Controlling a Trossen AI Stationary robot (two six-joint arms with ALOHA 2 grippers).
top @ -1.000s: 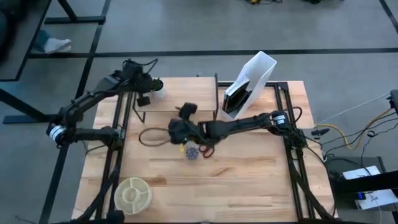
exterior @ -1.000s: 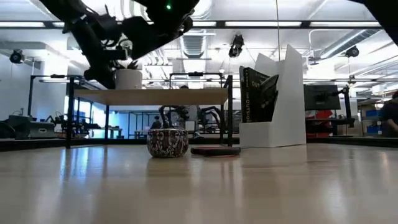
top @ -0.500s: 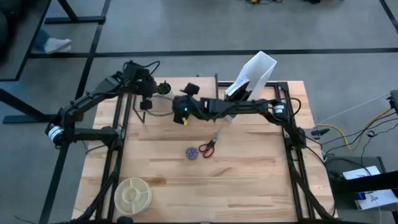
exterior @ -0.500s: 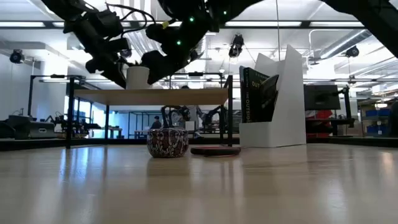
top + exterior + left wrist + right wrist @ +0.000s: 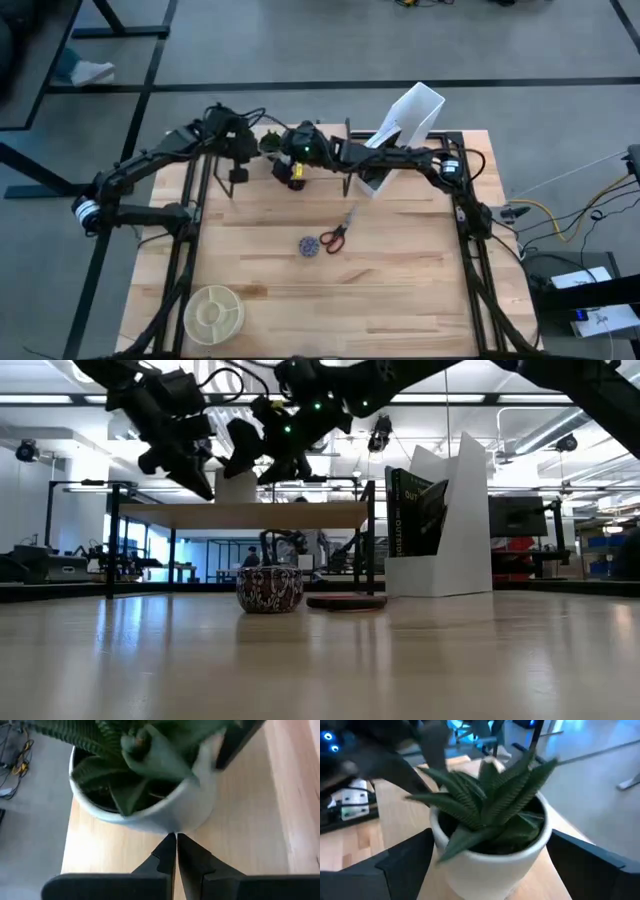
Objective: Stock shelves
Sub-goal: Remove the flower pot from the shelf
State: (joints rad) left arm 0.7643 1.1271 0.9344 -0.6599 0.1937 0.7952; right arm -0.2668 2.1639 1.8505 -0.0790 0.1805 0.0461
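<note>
Near to far: patterned bowl (image 5: 269, 589) and scissors (image 5: 335, 236) lie mid-table; behind, on the shelves (image 5: 245, 515), right gripper (image 5: 485, 865) spread around the potted plant (image 5: 487, 832), left gripper (image 5: 176, 851) closed beside it—apparently a handover or placement, needing a squeeze or clean withdrawal.

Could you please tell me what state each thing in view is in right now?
Potted plant: upright on the shelf, between the right gripper's open fingers.
Shelf: standing on the table, holding the plant.
Left gripper: shut, empty, beside the pot.
Right gripper: open around the pot.
Scissors: lying flat on the table.
Patterned bowl: upright on the table.
File holder: upright, books inside.
Divided dish: flat near the table's corner.
</note>
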